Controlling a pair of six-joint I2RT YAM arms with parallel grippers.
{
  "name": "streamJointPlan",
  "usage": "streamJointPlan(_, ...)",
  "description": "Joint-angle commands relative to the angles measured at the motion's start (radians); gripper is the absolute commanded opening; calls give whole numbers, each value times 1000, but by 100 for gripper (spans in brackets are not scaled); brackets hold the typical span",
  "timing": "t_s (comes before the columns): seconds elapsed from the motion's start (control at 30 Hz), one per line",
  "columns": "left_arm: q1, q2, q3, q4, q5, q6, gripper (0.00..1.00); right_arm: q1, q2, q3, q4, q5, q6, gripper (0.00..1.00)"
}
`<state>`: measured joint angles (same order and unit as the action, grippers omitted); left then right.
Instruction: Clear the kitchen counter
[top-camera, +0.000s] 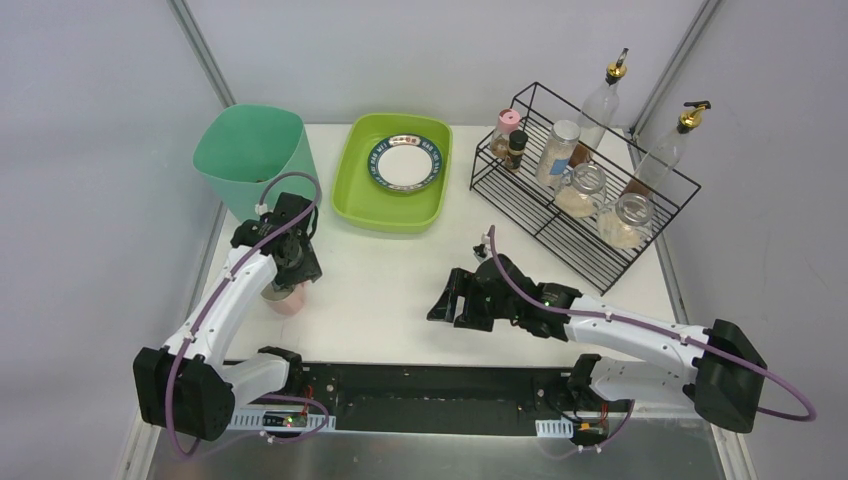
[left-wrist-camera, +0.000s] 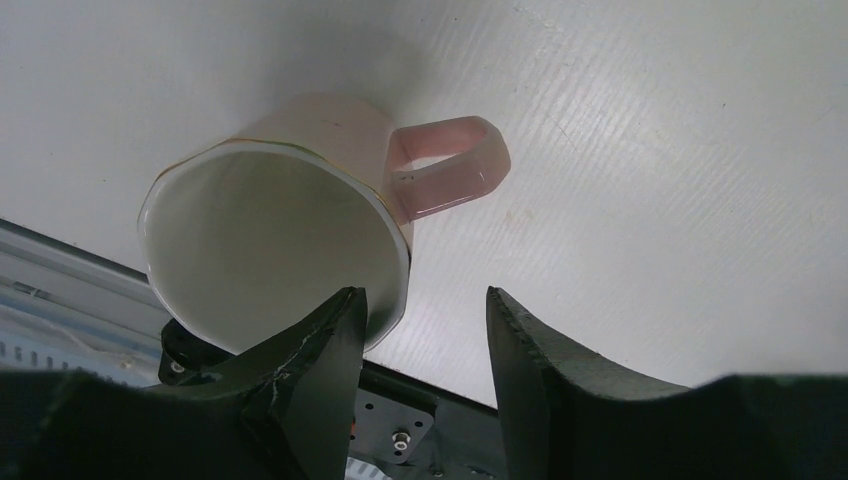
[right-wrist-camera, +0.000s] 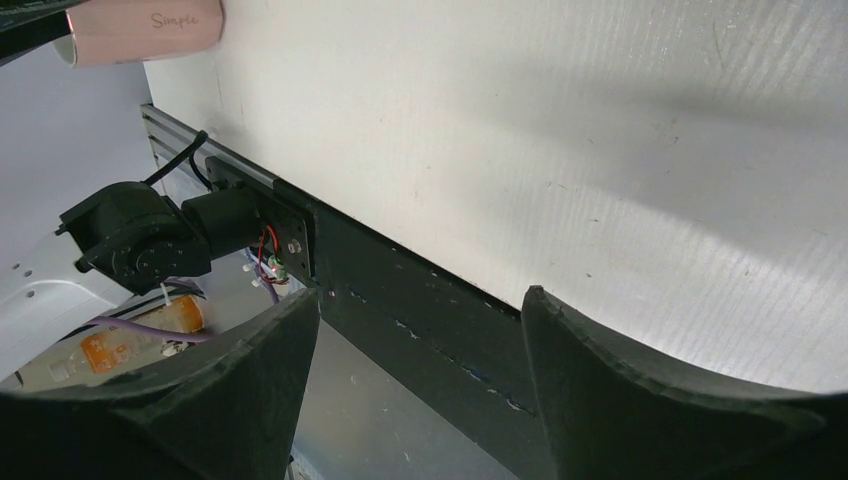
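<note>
A pink mug (top-camera: 287, 300) with a white inside stands on the white kitchen counter (top-camera: 390, 290) near its left front edge. My left gripper (top-camera: 295, 268) hangs right over it. In the left wrist view the mug (left-wrist-camera: 280, 220) shows its handle pointing right. The left gripper (left-wrist-camera: 420, 305) is open and straddles the mug's rim. One finger (left-wrist-camera: 320, 340) overlaps the mug's mouth; the other is outside, apart from the wall. My right gripper (top-camera: 440, 300) hovers open and empty over the counter's front middle. The right wrist view shows the right gripper (right-wrist-camera: 420, 305) open and the mug (right-wrist-camera: 150, 25) far off.
A teal bin (top-camera: 255, 150) stands at the back left. Beside it a lime-green tub (top-camera: 360, 205) holds a plate (top-camera: 405, 163). A black wire rack (top-camera: 580, 225) with bottles and jars fills the back right. A black rail (top-camera: 420, 385) runs along the front edge.
</note>
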<state>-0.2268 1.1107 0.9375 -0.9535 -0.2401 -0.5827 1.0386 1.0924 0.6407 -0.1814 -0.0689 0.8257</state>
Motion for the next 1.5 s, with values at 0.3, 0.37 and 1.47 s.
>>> streamJointPlan(0.3,10,17,-12,-2,52,15,34,-2,1,-33,72,-15,30,77)
streamJointPlan(0.37,10,17,-14,-1,55,17,32,-2,-2,-37,73,-15,32,78)
streamJointPlan(1.47,9,68,-17,-1,47,21,0,-1,-39,-71,105,-20,48,77)
